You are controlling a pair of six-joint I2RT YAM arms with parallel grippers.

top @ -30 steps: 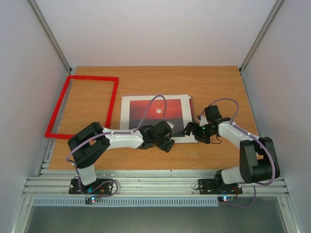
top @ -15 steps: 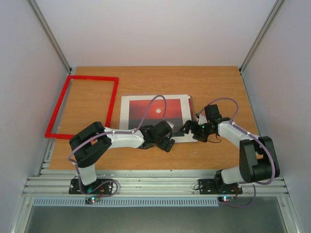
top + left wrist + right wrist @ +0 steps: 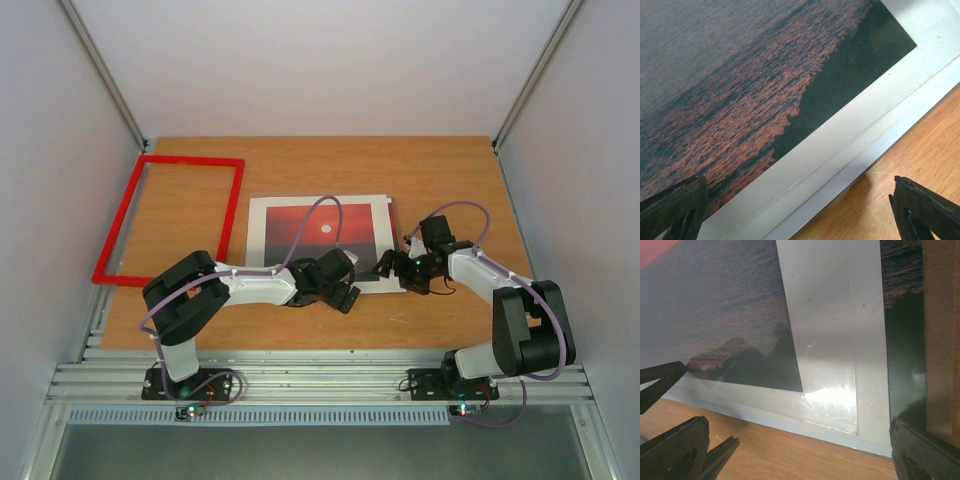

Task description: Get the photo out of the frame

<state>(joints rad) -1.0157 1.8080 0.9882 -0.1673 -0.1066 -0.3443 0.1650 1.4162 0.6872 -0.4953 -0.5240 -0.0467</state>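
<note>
The photo (image 3: 318, 235), a red sunset print with a white margin, lies flat mid-table on white sheets, outside the frame. The frame (image 3: 232, 212), thin and red, lies to its left with bare wood showing through it. My left gripper (image 3: 341, 287) is open low over the photo's near edge; in the left wrist view its fingertips (image 3: 675, 205) straddle the photo (image 3: 740, 80) margin, left gripper (image 3: 800, 215) holding nothing. My right gripper (image 3: 392, 267) is open at the near right corner. In its wrist view the right gripper (image 3: 800, 452) spans the photo (image 3: 715, 305) corner.
A clear film corner (image 3: 840, 405) glints over the white margin. A dark glossy strip (image 3: 902, 340) and a brown board (image 3: 940, 315) lie along the stack's right side. Bare wooden table (image 3: 420, 170) surrounds the stack; grey walls close in on both sides.
The right gripper edged a little left toward the photo's corner, then drifted slightly back. The left arm, photo and frame have hardly moved.
</note>
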